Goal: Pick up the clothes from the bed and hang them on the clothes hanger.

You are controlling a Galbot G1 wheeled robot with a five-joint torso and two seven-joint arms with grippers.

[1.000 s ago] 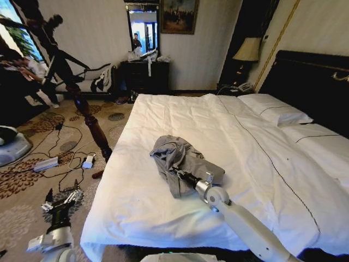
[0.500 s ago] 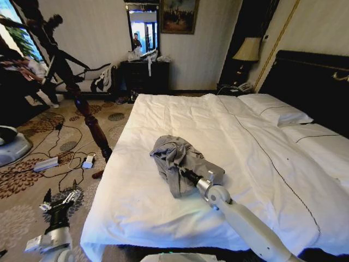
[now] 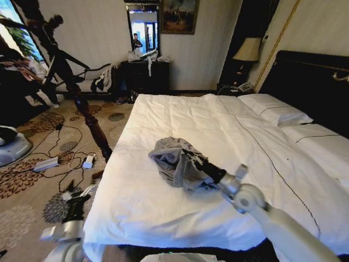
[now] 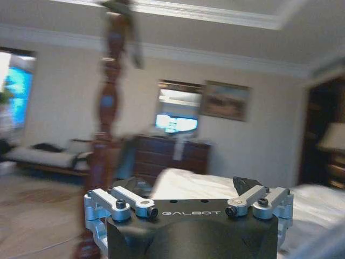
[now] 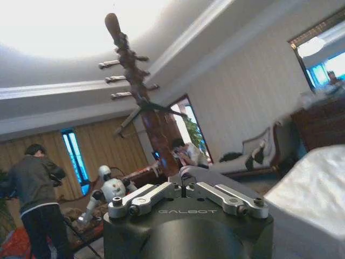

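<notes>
Crumpled into a grey heap, the clothes [image 3: 177, 161] on the bed [image 3: 163, 213] near its foot-side middle, long axis slanting from the bed's left edge toward the robot's right arm. Raised above the heap, the right claw [image 3: 195, 164], clenched on the fabric. Above bed height over the carpet [image 3: 22, 180] beside the bed's left edge, the left claw [image 3: 82, 195], fingers spread apart and grasping nothing.

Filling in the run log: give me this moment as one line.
right pincer: above the bunched clothes on the bed | grip: cannot tell | left pincer: above bed height beside bed, over carpet | hanger: not engaged
</notes>
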